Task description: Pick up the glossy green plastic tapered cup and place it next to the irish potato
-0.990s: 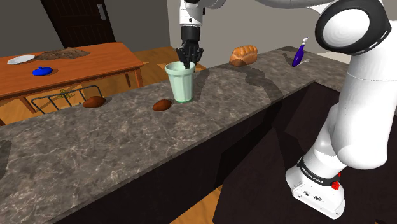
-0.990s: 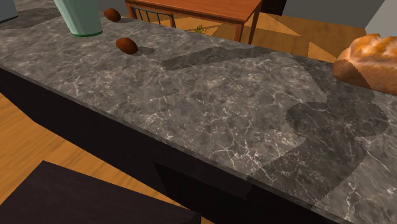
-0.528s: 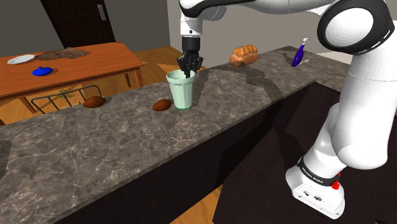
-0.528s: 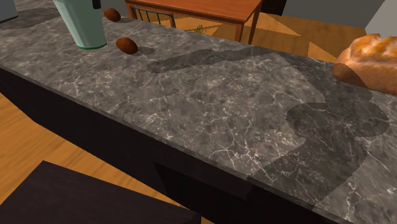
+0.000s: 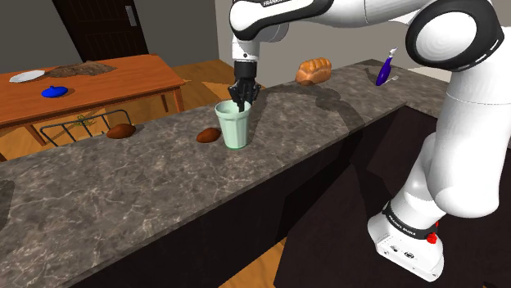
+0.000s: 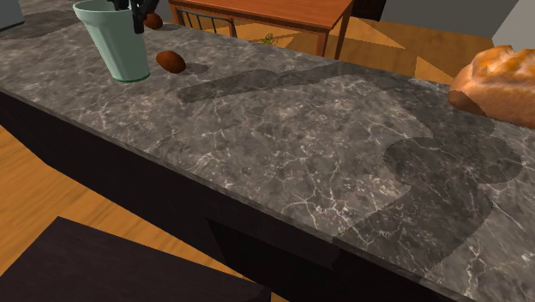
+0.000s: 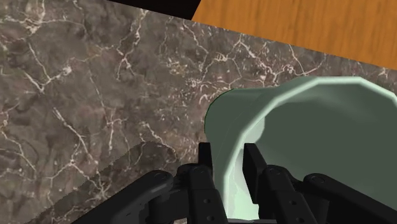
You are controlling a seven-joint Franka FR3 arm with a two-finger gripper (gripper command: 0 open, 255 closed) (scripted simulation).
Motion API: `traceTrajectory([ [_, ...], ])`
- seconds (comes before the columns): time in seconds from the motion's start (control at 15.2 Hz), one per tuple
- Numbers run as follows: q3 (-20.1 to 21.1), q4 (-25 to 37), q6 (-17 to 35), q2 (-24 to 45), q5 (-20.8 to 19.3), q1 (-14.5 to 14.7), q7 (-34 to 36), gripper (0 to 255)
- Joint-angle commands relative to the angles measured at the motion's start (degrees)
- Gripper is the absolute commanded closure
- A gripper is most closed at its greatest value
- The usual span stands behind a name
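Observation:
A pale green tapered cup (image 5: 232, 127) stands upright just right of a brown potato (image 5: 208, 135) on the dark marble counter (image 5: 147, 184) in the shoulder view. My gripper (image 5: 241, 96) comes down from above and is shut on the cup's far rim, with one finger inside the cup and one outside. The wrist view shows the fingers (image 7: 207, 167) clasping the cup wall (image 7: 305, 140). In the second exterior view the cup (image 6: 117, 43) sits left of the potato (image 6: 171, 61), with the gripper (image 6: 137, 13) at its rim. The cup's base is at the counter or barely above it.
A second potato (image 5: 120, 131) lies further left on the counter, and a bread loaf (image 5: 314, 70) and a purple-blue object (image 5: 383, 69) lie toward its right end. Behind the counter stands a wooden table (image 5: 98, 86) with a chair.
The gripper has lowered the cup toward the counter, and it has come slightly nearer the counter's front edge beside the potato. The grip on the rim is unchanged.

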Motion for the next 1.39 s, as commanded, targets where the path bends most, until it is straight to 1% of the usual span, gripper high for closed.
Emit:
traceTrajectory([
  [0.0, 0.0, -1.0, 1.4, 0.4, 0.1, 0.0, -0.4, 255],
  [0.73, 0.3, -6.5, 9.0, 2.8, 1.1, 0.1, -2.3, 255],
  [1.19, 0.3, -6.5, 9.0, 2.8, 1.1, 0.1, -2.3, 255],
  [1.25, 0.3, -6.5, 9.0, 2.7, 1.1, 0.1, -2.3, 0],
  [1.32, 0.3, -6.5, 9.0, 2.7, 1.1, 0.1, -2.3, 0],
])
